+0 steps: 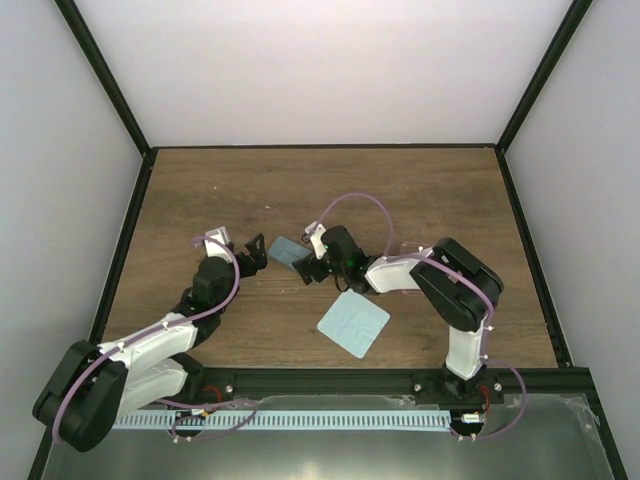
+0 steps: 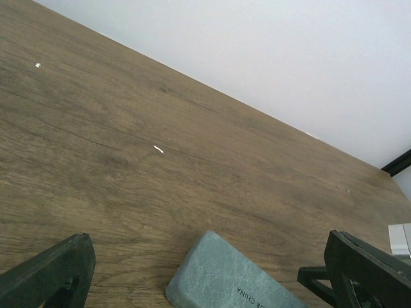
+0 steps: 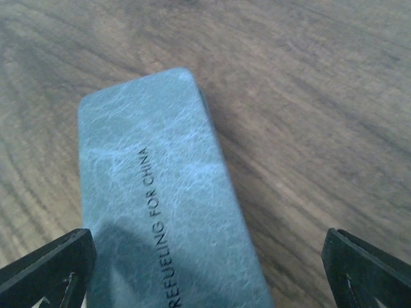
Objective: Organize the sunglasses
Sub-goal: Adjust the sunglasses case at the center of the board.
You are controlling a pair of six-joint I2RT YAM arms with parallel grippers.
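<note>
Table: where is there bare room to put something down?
The table's far half, between back wall and case, is bare; so is the right side past the right arm. Crowded: the middle, where left gripper and right gripper meet at the case, cloth just nearer.

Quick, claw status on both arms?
Left claw: open, holding nothing; the glasses case lies just ahead of it.
Right claw: open, fingers wide on either side of the case, not gripping it.

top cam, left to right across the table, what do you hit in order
left gripper → grey-blue glasses case → light blue cloth
</note>
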